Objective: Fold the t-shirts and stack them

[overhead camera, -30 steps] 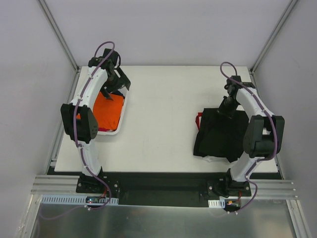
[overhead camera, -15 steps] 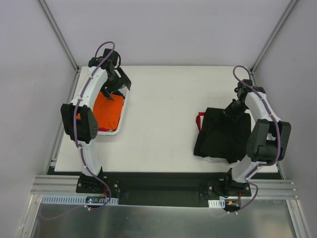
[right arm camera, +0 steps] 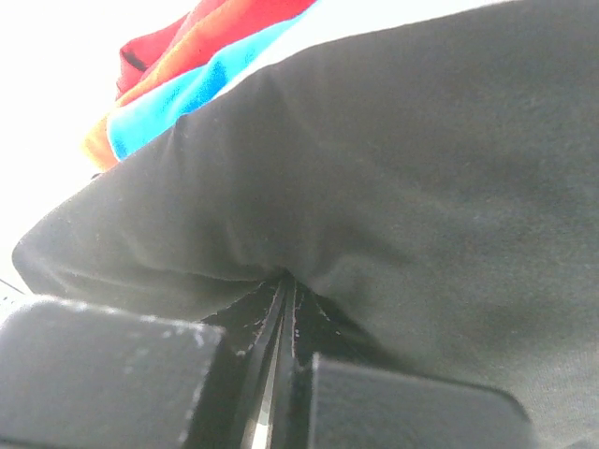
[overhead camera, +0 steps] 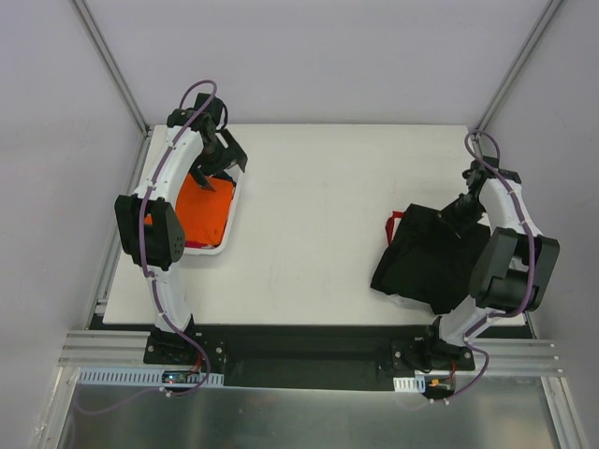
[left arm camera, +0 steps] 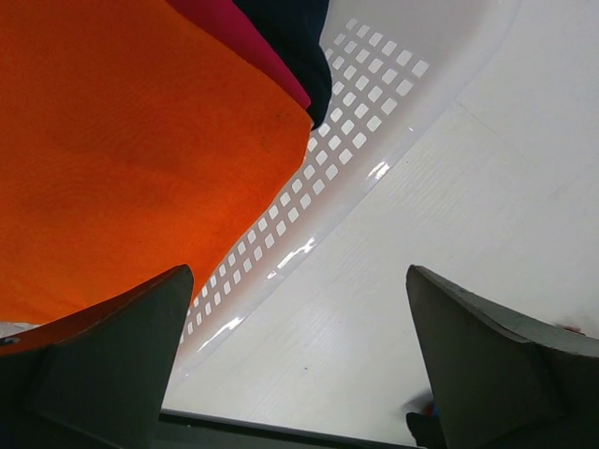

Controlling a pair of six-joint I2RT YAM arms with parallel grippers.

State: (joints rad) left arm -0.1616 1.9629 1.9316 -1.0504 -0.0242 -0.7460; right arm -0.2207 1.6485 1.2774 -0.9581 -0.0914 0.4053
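**A:** Anything new on the left?

**B:** No. The left arm (overhead camera: 159, 187) hasn't stirred. It arches from its base over the far end of the white basket (overhead camera: 227, 245), and the left jaws hang wide apart above it, holding nothing. The orange t-shirt (overhead camera: 206, 210) lies in the basket, with a magenta-pink one (left arm camera: 253, 47) and a dark one (left arm camera: 298, 37) beside it.

**A:** So the change is all on the right?

**B:** Yes. The right arm (overhead camera: 505, 215) has swung out toward the right edge of the bench (overhead camera: 318, 206). The black t-shirt (overhead camera: 426, 267) has slid that way with it, so the red cloth under it now sits further from the middle.

**A:** Is the shirt gripped?

**B:** It is. The right jaws are clenched on a pinch of black cloth at the shirt's far edge, and the wrist view shows it bunched between them. The rest lies rumpled over other cloths, near the right edge.

**A:** What does that mean for the folding?

**B:** My guess is it's dragging the shirt to spread or reposition it. No neat fold shows yet, but the shirt lies on top of other coloured cloths.

**A:** And how does the arm sit?

**B:** It's bent sharply, with the elbow on the near side. The forearm reaches away to the far right, and the wrist is tipped down onto the cloth.
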